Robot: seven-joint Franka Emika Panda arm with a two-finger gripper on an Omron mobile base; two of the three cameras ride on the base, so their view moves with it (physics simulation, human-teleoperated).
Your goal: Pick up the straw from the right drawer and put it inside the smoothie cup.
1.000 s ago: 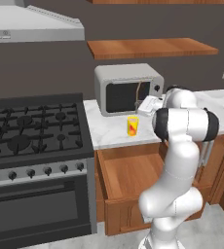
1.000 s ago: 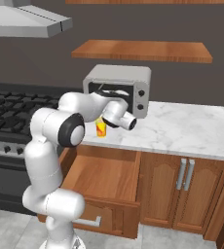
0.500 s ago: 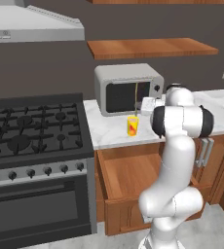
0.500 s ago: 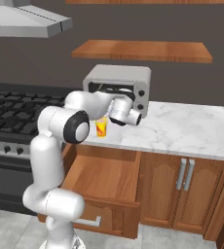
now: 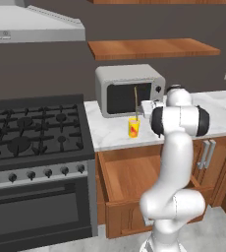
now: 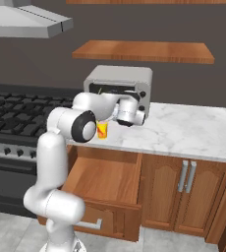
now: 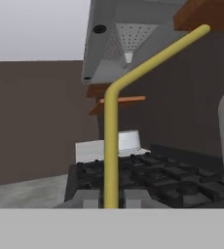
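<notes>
The smoothie cup [image 5: 133, 128], a small yellow tumbler with an orange-red mark, stands on the marble counter in front of the microwave; it also shows past my arm [image 6: 102, 130]. The thin tan straw [image 5: 135, 101] stands upright right above the cup, its lower end at the cup's mouth. My gripper [image 5: 138, 109] is shut on the straw from the right. In the hand view the straw [image 7: 110, 146] rises yellow from between the two fingertips [image 7: 110, 200] and bends toward the upper right. Below the counter, the right drawer [image 5: 127, 174] is pulled open, its wooden floor [image 6: 107, 174] bare.
A grey microwave [image 5: 129, 91] sits just behind the cup. A black gas stove [image 5: 34, 130] lies to the left, under a range hood [image 5: 31, 27]. Cabinet doors with silver handles [image 6: 186, 177] stand right of the open drawer. A wooden shelf [image 5: 152, 48] hangs above.
My hand has carried the straw leftward from beside the microwave to over the cup, turning it upright; its lower end has come down to the cup's mouth.
</notes>
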